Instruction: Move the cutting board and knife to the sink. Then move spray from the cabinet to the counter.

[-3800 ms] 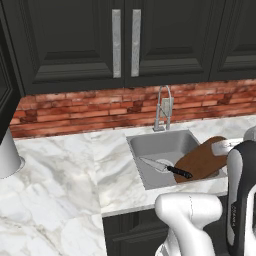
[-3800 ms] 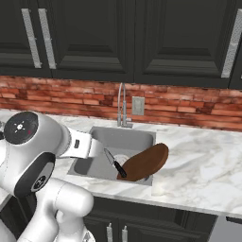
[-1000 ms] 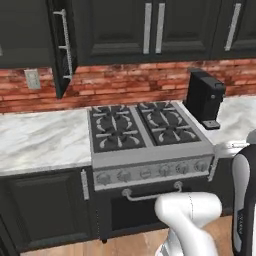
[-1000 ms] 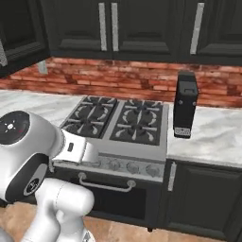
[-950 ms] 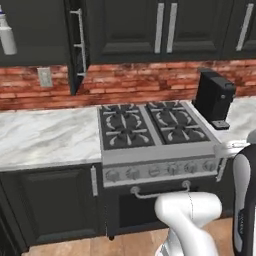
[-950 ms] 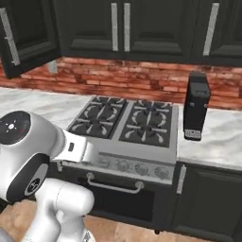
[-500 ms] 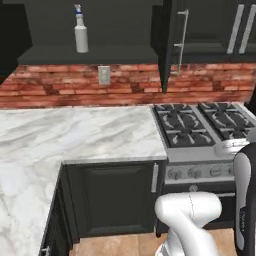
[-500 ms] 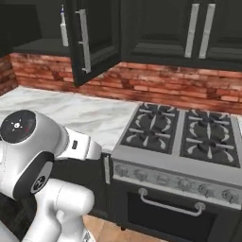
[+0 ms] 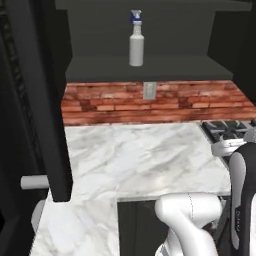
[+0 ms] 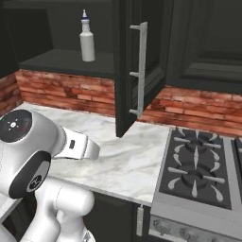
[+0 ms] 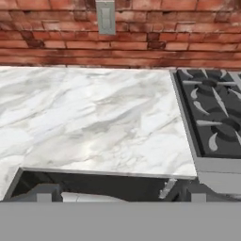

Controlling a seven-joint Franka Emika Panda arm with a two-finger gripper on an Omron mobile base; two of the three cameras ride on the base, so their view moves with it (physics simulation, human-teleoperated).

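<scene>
And here we are at the open cabinet [image 9: 150,67], dark inside, and there's the spray [image 9: 136,40], standing upright on the cabinet's shelf, up at 12 o'clock in the left base view, pale bottle, blue nozzle on top. From the right base view the same spray [image 10: 86,38] sits at about 11 o'clock, alone on the shelf, well back from the front edge. 1 cabinet door [image 10: 137,66] hangs open just to the bottle's 3 o'clock side, its long metal handle [image 10: 141,71] facing us edge-on; another open door [image 9: 45,100] fills the 9 o'clock side of the left base view. Below runs the red brick wall [image 9: 100,102] with a grey outlet [image 9: 149,91] directly under the bottle, and below that the white marble counter [image 9: 140,155], bare stone across its veined top. The stove [image 10: 198,170] butts up against the counter at 3 o'clock, black grates showing. The white arm [image 10: 28,151] is folded low at 8 o'clock in the right base view, well below the shelf. In the hand view the gripper [image 11: 120,195] looks across the counter [image 11: 94,117] toward the brick and the outlet [image 11: 105,16], its 2 tips spread wide with nothing between them, well apart from the spray.
</scene>
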